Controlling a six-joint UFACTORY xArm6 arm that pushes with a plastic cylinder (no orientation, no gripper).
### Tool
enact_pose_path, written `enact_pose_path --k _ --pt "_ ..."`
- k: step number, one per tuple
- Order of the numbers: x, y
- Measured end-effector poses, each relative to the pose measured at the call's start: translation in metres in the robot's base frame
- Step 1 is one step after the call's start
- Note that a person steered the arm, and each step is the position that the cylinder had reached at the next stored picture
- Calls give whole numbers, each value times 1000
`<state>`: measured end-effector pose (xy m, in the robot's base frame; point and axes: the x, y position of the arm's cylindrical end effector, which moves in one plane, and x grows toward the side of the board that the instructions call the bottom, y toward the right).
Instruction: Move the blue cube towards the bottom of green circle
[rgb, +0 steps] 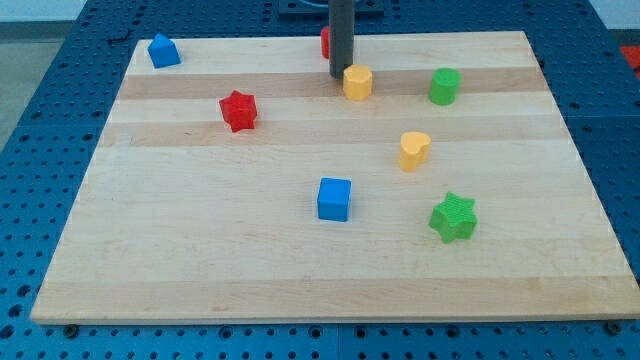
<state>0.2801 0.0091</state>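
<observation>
The blue cube (334, 198) sits near the board's middle, a little toward the view's bottom. The green circle (444, 86), a short cylinder, stands at the upper right. My tip (339, 76) is at the view's top centre, just left of a yellow hexagonal block (357, 82) and nearly touching it. The tip is well above the blue cube and far left of the green circle.
A red block (325, 42) is partly hidden behind the rod. A red star (238, 110) lies upper left, a blue house-shaped block (163, 50) at the top left corner, a yellow heart-like block (414, 150) right of centre, a green star (453, 217) lower right. The wooden board (200, 260) rests on a blue pegboard.
</observation>
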Motion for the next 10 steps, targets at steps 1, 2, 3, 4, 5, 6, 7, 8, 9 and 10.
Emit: enact_pose_path --k 1,2,3,4,5,6,7,8,9,10 --pt "2 -2" --pt "23 -27" --pt "45 -34" --pt "70 -29" --pt "92 -16" --pt "100 -5" --pt "112 -16" --pt "112 -17" --pt "118 -25" --pt "144 -73"
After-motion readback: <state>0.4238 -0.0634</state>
